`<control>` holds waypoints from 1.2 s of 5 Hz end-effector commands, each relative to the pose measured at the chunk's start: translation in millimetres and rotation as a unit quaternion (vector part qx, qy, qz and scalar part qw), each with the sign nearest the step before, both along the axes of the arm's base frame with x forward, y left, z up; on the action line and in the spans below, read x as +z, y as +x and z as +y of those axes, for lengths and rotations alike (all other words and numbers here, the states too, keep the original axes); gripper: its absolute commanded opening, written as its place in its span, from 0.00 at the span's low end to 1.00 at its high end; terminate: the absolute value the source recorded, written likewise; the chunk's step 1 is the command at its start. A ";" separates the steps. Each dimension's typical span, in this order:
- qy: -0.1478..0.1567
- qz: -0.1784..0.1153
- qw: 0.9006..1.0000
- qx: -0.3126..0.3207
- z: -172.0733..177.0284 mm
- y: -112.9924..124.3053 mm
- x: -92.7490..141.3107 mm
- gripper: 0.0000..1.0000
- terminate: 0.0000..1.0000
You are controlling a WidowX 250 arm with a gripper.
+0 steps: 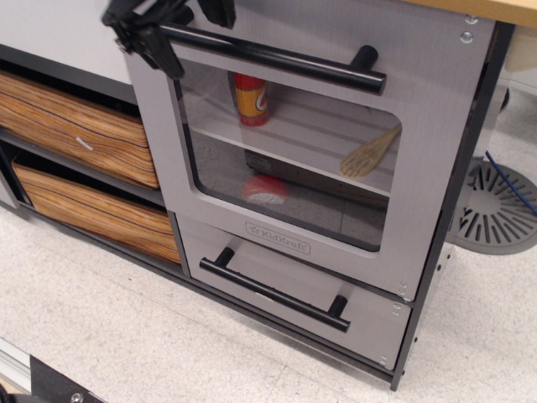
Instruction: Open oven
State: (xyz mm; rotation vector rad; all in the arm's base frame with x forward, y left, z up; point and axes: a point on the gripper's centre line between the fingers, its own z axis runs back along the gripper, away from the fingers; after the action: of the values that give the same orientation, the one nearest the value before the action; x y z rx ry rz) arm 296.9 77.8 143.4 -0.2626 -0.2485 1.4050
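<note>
The oven's silver-grey door (220, 220) has a rounded clear window and a "KidKraft" logo, and stands about upright against its frame. Its long black bar handle (285, 60) runs across the top of the door. My black gripper (180, 25) is at the top left, over the handle's left end. One finger (151, 46) hangs left of and below the bar, the other is above it at the frame's top edge. The jaws look spread with the bar between them. Most of the gripper is cut off by the top edge.
Below the door is a short grey drawer (277, 269) with its own black bar. Two wood-grain drawers (75, 126) sit to the left. Inside the oven are an orange-red bottle (250, 99), a wooden spatula (369, 153) and a red object (264, 189). A round grey base (495, 206) stands on the floor at the right.
</note>
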 end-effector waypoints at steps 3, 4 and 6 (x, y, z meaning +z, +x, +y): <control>0.035 -0.026 0.998 0.046 1.4 -5.6 -32.3 1.00 0.00; 0.033 -0.023 0.999 0.032 0.0 -12.0 -28.1 1.00 0.00; 0.036 -0.025 0.997 -0.055 -3.1 -32.0 2.3 1.00 0.00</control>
State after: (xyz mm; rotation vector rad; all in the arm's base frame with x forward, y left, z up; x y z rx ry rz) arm 267.5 67.5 135.0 -0.2361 -0.2592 1.2741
